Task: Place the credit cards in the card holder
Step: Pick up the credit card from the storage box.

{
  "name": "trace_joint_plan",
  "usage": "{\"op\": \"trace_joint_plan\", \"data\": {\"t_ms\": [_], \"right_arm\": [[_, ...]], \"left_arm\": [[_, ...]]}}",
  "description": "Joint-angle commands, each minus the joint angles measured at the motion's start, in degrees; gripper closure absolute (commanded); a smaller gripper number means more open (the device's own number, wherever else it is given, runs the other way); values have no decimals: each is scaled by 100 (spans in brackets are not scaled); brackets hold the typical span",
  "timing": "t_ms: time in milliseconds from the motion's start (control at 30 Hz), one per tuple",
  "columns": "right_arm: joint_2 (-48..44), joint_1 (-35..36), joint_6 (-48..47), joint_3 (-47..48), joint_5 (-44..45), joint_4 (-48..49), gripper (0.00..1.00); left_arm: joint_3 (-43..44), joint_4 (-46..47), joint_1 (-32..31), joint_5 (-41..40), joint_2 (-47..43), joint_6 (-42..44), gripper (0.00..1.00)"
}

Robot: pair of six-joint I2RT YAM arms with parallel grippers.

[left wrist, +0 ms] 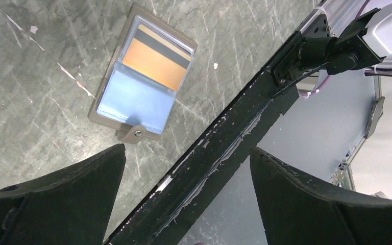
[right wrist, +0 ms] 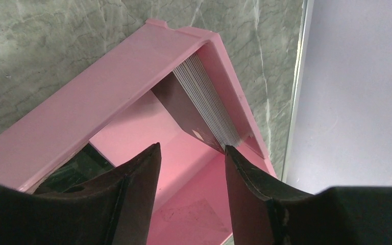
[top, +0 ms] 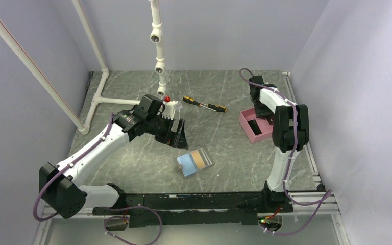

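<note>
The card holder lies open on the table, light blue inside, with a tan card with a dark stripe in its pocket; it also shows in the left wrist view. My left gripper is open and empty, above and to the upper left of the holder. A stack of dark cards leans on edge against the wall of the pink tray. My right gripper is open over the tray, with one fingertip at the stack's lower corner and nothing between the jaws.
The pink tray stands at the right, with a dark card lying flat in it. A yellow-and-black screwdriver lies at the back middle. A white object with a red top sits behind my left gripper. White pipes stand at the back left.
</note>
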Motion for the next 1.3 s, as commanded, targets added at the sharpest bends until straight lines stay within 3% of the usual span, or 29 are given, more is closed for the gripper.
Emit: {"op": "trace_joint_plan", "data": {"t_ms": [0,633,767,1267], "right_arm": [[48,-28,-18,193,-43,96,49],[-283,56,145,-16,-574,48,63],[-231,61,171,0,-369,53,73],[20,64,97,196,308,40,93]], "left_arm": [[51,134,30,185,26,127,3],[-1,205,47,390,15,51,2],[-16,231,53,454,33,38,2],[-6,227,75,538,55,6,2]]}}
